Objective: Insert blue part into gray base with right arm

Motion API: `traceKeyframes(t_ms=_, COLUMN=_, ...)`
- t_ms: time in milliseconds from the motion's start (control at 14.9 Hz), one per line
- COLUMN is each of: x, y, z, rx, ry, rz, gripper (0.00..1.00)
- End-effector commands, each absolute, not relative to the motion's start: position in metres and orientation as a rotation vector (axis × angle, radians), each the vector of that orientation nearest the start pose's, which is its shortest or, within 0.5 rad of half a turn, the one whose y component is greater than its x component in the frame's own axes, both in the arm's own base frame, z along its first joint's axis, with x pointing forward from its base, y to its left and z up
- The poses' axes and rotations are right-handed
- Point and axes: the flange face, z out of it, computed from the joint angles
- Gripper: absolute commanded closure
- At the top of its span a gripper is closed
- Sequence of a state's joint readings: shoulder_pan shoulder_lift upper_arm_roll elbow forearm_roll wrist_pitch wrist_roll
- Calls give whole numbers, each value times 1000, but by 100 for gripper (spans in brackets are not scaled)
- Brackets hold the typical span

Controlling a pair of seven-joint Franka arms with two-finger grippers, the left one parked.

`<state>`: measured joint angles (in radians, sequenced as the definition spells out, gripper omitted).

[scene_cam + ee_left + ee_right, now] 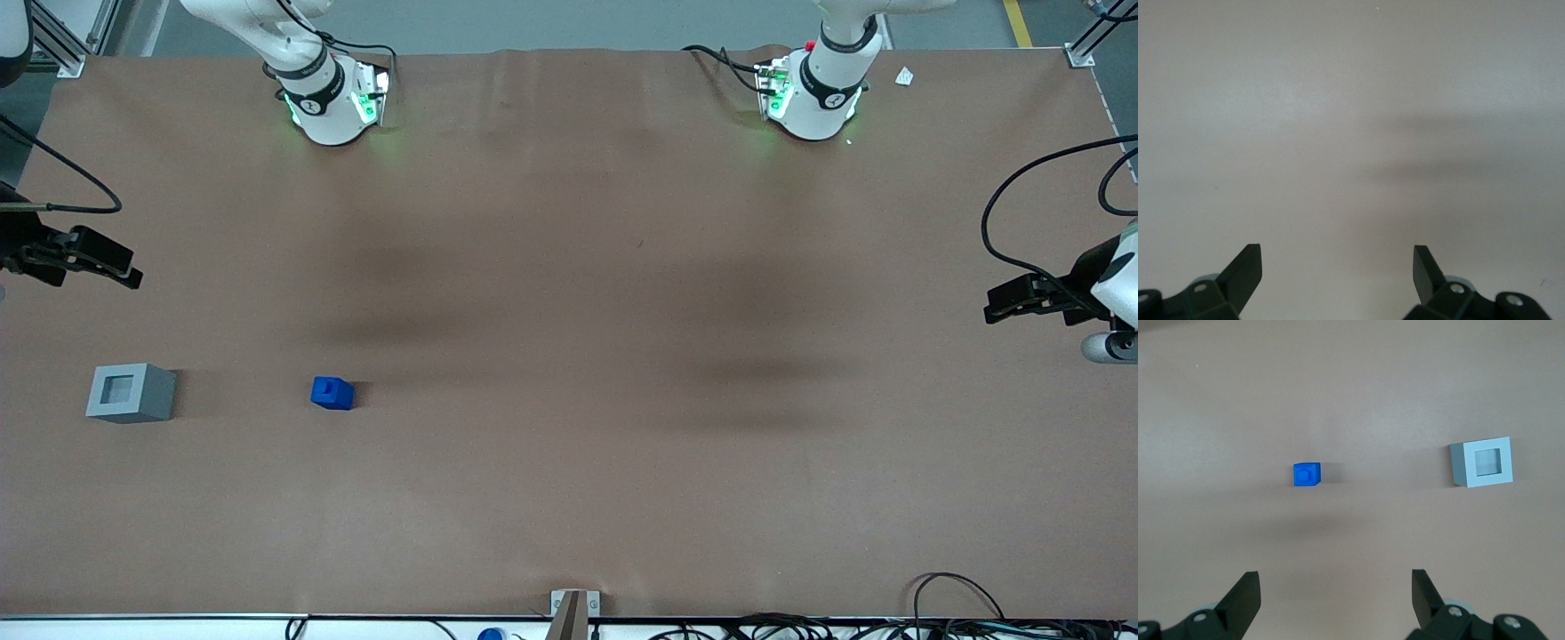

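The blue part sits upright on the brown table, raised step on top. The gray base stands beside it, recess facing up, closer to the working arm's end of the table. A wide gap of bare table separates them. My right gripper hangs above the table, farther from the front camera than the gray base, touching neither. The right wrist view shows the blue part and the gray base well clear of my gripper, which is open and empty.
The two white arm bases stand at the table edge farthest from the front camera. A small white scrap lies near the parked arm's base. Black cables trail along the table edge nearest the camera.
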<state>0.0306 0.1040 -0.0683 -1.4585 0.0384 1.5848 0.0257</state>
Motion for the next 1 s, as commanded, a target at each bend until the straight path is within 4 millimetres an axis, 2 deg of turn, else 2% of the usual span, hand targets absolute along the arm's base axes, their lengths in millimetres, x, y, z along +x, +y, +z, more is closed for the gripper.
traceKeyframes(t_ms=0, x=584, y=-18, z=624, rx=-3109, ry=78, rz=-30, gripper=0)
traceKeyframes(t_ms=402, x=584, y=-16, z=622, rx=-3103, ry=137, rz=-17, gripper=0)
traceKeyframes(t_ms=737, x=581, y=-4, z=601, rx=-3117, ry=167, rz=94, gripper=0)
traceKeyframes(t_ms=938, x=582, y=-2, z=596, rx=-3124, ry=161, rz=101, gripper=0)
